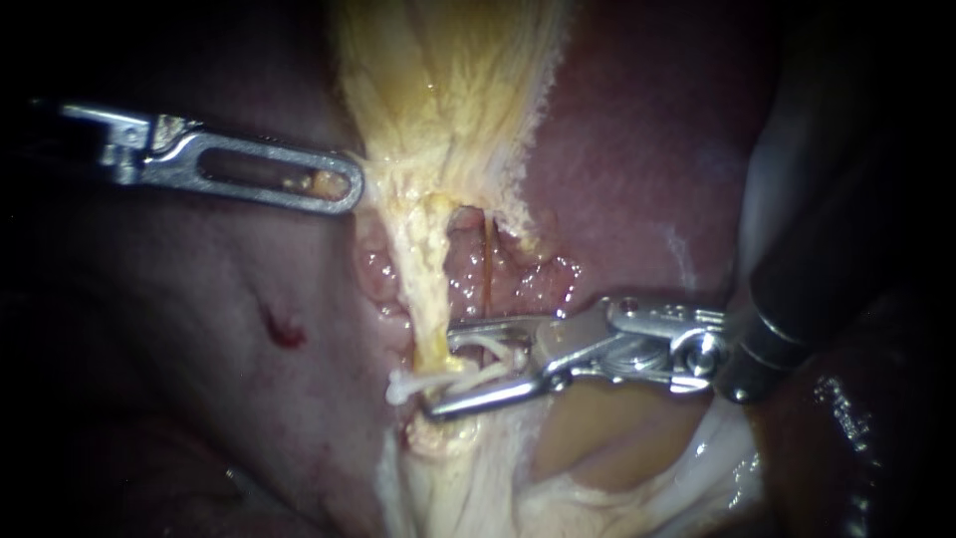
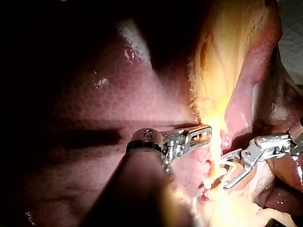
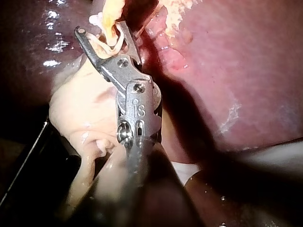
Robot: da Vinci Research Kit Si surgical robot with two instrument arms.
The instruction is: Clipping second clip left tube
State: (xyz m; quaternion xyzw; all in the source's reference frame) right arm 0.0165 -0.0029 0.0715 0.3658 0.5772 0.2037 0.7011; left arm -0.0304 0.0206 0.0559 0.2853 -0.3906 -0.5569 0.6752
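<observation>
The left tube (image 1: 423,289) is a pale yellow strand running down from the yellowish gallbladder tissue (image 1: 448,80). My right instrument (image 1: 448,367) comes in from the right. Its jaws stand open on either side of this tube, low down. A white clip (image 1: 443,381) lies across the tube between them, its legs still spread open toward the jaw tips. The right wrist view shows the same jaws (image 3: 102,38) around the clip (image 3: 106,45). My left instrument (image 1: 344,189) has slotted jaws, shut on the edge of the gallbladder tissue and holding it taut; the left wrist view shows this grip (image 2: 204,135).
A thin reddish tube (image 1: 488,264) runs just right of the left tube over raw, glistening tissue. Dark red liver (image 1: 637,149) surrounds the field, with a small bleeding spot (image 1: 284,329) at left. Pale fatty tissue (image 1: 597,448) lies below my right instrument.
</observation>
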